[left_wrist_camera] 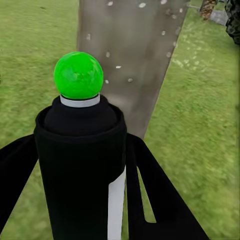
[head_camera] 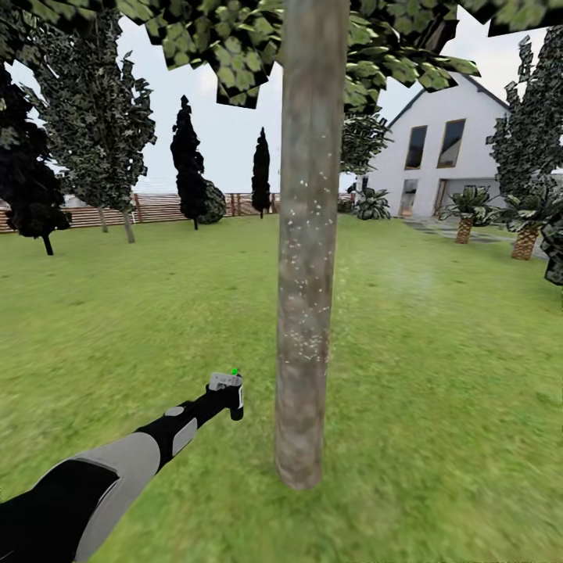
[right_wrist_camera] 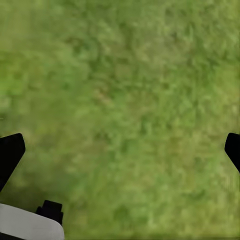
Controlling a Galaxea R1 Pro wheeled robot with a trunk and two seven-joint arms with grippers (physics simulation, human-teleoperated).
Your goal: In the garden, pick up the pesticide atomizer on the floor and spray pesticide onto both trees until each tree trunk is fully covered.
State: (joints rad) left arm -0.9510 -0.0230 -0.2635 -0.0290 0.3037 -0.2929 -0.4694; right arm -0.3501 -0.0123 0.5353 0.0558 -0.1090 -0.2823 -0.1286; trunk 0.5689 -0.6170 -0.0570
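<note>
Left gripper (head_camera: 227, 397): your left arm reaches forward and to the right over the lawn (head_camera: 438, 375); the fingers (left_wrist_camera: 165, 200) are closed around the pesticide atomizer (left_wrist_camera: 80, 165), one black finger on each side of the dark bottle.
Pesticide atomizer: it sits upright in your left gripper, its pale grey spray head and green dot (left_wrist_camera: 78, 75) uppermost, just to the left of the tree trunk (head_camera: 309, 258) and low on it, apart from the bark.
Tree trunk: a thick grey-brown mottled column stands right in front of you, in the middle of the scene, with flat green leaves (head_camera: 234, 47) spreading above.
Pesticide (head_camera: 303, 234): fine white specks dot the bark through the middle stretch of the trunk; in the left wrist view you see scattered specks on the bark just beyond the green dot.
Right gripper (right_wrist_camera: 120, 145): your right wrist camera looks down on blurred grass (right_wrist_camera: 120, 90); the two black fingertips (right_wrist_camera: 10, 152) show at opposite edges of that picture, spread wide, with nothing between them.
Far side: a brown slat fence (head_camera: 156, 207) runs along the far left, and a white house (head_camera: 446, 156) stands at the far right with short palms (head_camera: 469, 211) before it.
</note>
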